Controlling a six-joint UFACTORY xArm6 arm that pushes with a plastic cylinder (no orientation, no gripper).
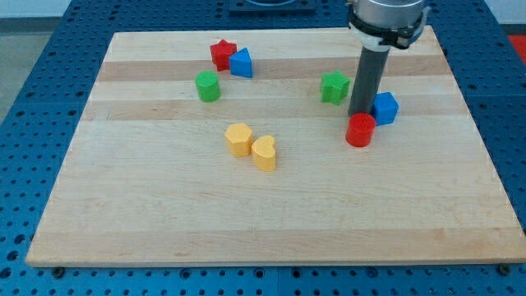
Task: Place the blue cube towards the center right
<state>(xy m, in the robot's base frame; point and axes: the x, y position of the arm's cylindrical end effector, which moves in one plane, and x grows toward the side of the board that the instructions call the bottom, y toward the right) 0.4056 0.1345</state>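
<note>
pale wooden board (271,205), smooth, visible grain; blocks, e.g. blue cube (385,108), matt plastic; dark matt rod (365,78); blue perforated table (25,123).

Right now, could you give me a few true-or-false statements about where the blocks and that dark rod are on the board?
1. My tip stands just left of the blue cube. True.
2. The red cylinder sits at the view's top left. False: it is right below my tip.
3. The two yellow blocks touch each other. True.
4. The green star is right of the blue cube. False: it is to its left.
</note>
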